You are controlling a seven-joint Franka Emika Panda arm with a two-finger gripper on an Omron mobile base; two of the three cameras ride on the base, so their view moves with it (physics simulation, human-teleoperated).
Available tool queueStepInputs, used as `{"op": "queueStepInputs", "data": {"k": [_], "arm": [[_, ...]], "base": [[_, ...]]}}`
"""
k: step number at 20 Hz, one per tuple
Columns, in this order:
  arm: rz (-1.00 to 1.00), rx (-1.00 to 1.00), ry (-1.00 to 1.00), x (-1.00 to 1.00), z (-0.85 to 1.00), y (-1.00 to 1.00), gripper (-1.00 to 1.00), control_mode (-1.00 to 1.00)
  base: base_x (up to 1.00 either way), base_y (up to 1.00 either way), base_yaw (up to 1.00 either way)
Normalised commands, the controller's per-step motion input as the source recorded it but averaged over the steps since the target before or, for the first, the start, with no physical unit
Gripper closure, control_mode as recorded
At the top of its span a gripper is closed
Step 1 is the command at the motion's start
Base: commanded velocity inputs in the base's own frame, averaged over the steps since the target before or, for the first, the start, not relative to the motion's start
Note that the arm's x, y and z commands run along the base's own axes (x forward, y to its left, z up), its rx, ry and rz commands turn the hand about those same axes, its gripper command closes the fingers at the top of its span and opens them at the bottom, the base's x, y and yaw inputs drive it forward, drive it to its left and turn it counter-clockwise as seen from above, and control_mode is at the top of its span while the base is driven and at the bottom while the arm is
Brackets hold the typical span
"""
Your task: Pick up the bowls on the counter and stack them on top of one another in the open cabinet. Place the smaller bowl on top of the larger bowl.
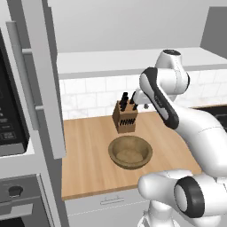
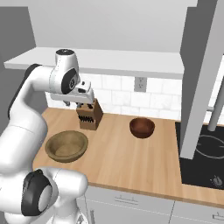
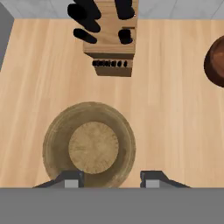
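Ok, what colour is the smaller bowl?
Dark reddish-brown; the smaller bowl shows best in the right base view.

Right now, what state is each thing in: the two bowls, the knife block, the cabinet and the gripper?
Larger bowl: upright, empty, on the counter.
Smaller bowl: upright, empty, on the counter, apart from the larger bowl.
Knife block: standing, dark handles in its slots.
Open cabinet: door open, nothing on the visible part of its shelf.
Gripper: fingers apart, holding nothing, above the larger bowl.
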Motion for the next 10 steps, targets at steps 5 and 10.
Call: {"op": "queueStepInputs", "data": {"k": [5,10], "arm": [[0.0,0.0,0.0,-0.43,0.0,-0.14,-1.0,-1.0],[-0.09,0.0,0.0,-0.94,-0.02,-0.58,-1.0,-1.0]], "base": [[0.0,0.0,0.0],[0.0,0.0,0.0]]}}
